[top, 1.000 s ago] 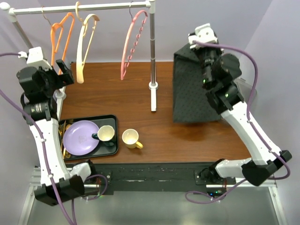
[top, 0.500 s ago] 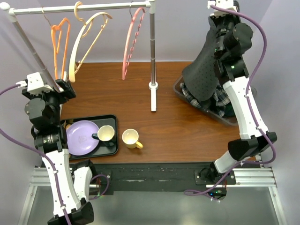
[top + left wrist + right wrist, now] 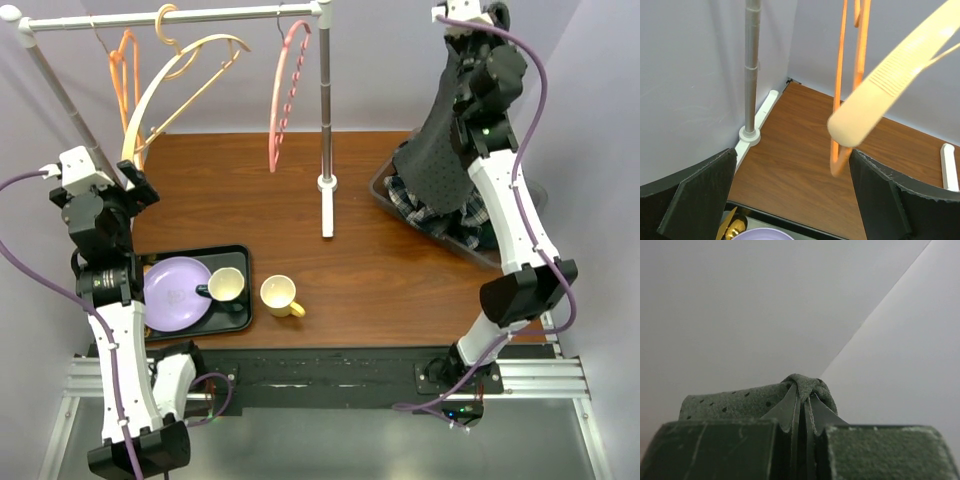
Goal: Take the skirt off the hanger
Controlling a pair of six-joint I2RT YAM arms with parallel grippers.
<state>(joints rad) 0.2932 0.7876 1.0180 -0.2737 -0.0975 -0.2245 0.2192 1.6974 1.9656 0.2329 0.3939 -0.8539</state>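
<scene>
The skirt (image 3: 438,170), dark green with small dots, hangs from my right gripper (image 3: 478,14), which is raised high at the back right and shut on the fabric's top fold (image 3: 807,385). Its lower edge drapes over the basket (image 3: 478,240). No hanger is in the skirt. A bare cream hanger (image 3: 170,85) hangs tilted on the rail (image 3: 220,14), swung out to the right. My left gripper (image 3: 128,186) stands open just below it. In the left wrist view the cream hanger's end (image 3: 860,125) sits above my open left gripper (image 3: 792,162), touching neither finger.
An orange hanger (image 3: 125,60) and a pink hanger (image 3: 285,90) hang on the same rail. The rack's right post (image 3: 326,120) stands mid-table. The basket holds plaid clothes. A black tray (image 3: 240,255) carries a purple plate (image 3: 170,295) and a cup (image 3: 227,285); a yellow mug (image 3: 278,295) stands beside it.
My right arm has moved the already raised skirt farther toward the back right. The left arm has drawn back and the cream hanger has swung out to the right.
</scene>
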